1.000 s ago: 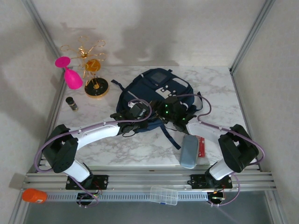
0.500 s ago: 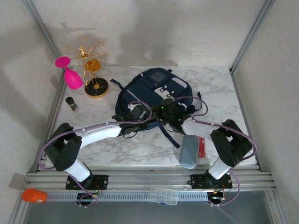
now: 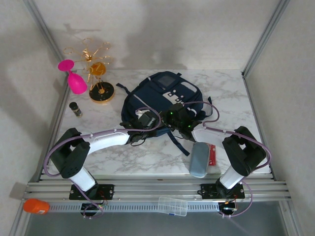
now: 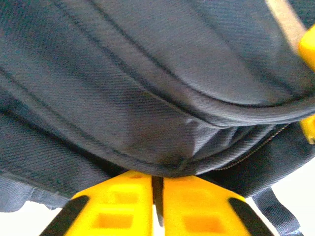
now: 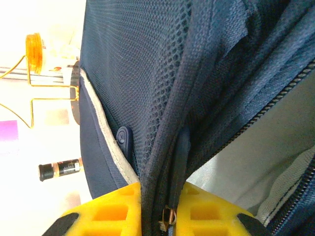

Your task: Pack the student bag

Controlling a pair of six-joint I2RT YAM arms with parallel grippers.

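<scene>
Student bag (image 3: 162, 91) (navy) is pinched by left gripper (image 4: 157, 184) and right gripper (image 5: 160, 199).

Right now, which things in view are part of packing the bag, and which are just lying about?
In the job: student bag; left hand and right hand, both pinching its fabric; probably the grey pouch and red packet.
Lying about: pink goblet, gold ornament, small dark bottle, clear box, orange object.
</scene>
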